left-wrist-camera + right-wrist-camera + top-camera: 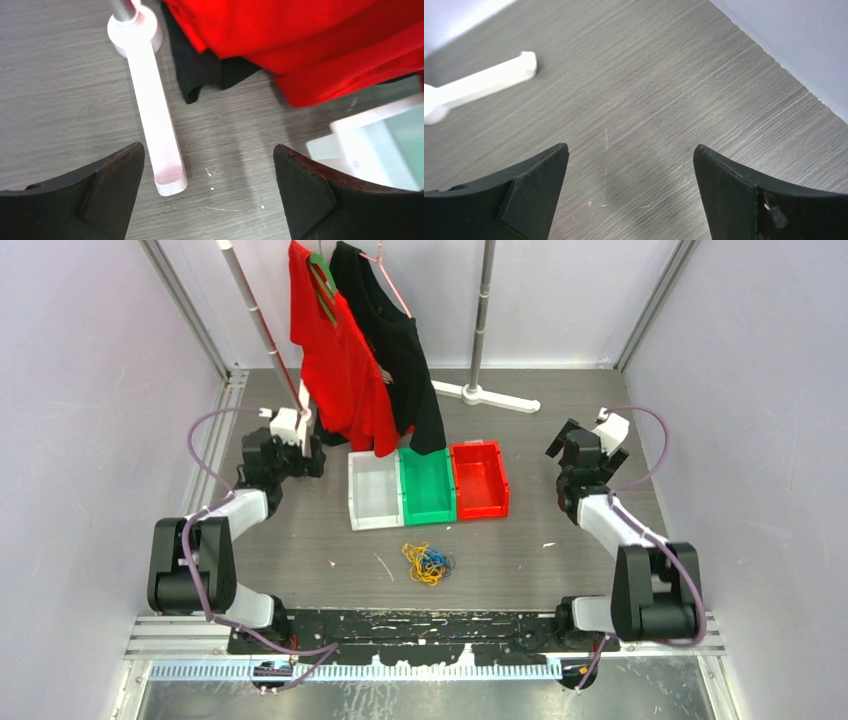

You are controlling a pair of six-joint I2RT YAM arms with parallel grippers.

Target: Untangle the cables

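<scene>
The cables lie in a small tangled bunch of yellow-orange, blue and black cords on the grey table, in front of the bins and midway between the arms. They show in neither wrist view. My left gripper hovers far back on the left, next to the hanging red shirt, well away from the cables. Its jaws are open, with a white foot of the clothes rack between the fingertips. My right gripper is far back on the right, also open over bare table.
A white bin, a green bin and a red bin stand in a row behind the cables. A clothes rack holds a red shirt and a black shirt. Its white feet rest on the table.
</scene>
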